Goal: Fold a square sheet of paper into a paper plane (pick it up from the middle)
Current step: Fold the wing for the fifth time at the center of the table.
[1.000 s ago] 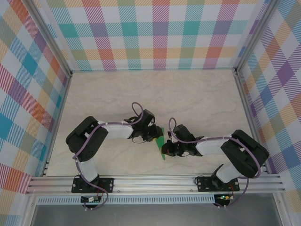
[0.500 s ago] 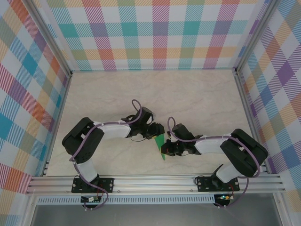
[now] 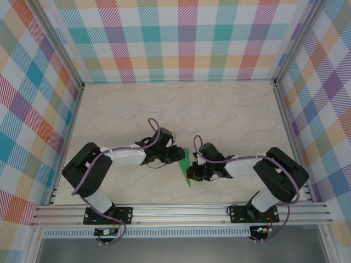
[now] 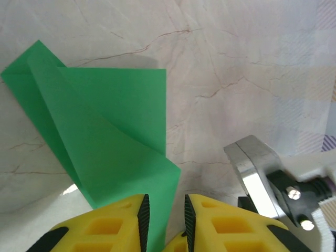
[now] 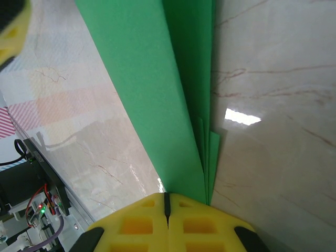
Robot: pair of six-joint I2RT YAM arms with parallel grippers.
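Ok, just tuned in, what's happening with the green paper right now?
Both arms meet near the middle of the table, working on the square sheet of paper. It is partly folded, with creased flaps, and not yet a plane. The right gripper is shut and pressing down on one end, the folded layers under its fingertips. The left gripper sits at another edge, jaws slightly apart with the paper's edge running between them, not visibly clamped.

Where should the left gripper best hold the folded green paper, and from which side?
Probably the free edge of the raised flap of the green paper, taken edge-on from the side of the left gripper. The flap stands off the table, thin enough to straddle, while the right gripper is shut and pressing down on the stacked folds opposite.
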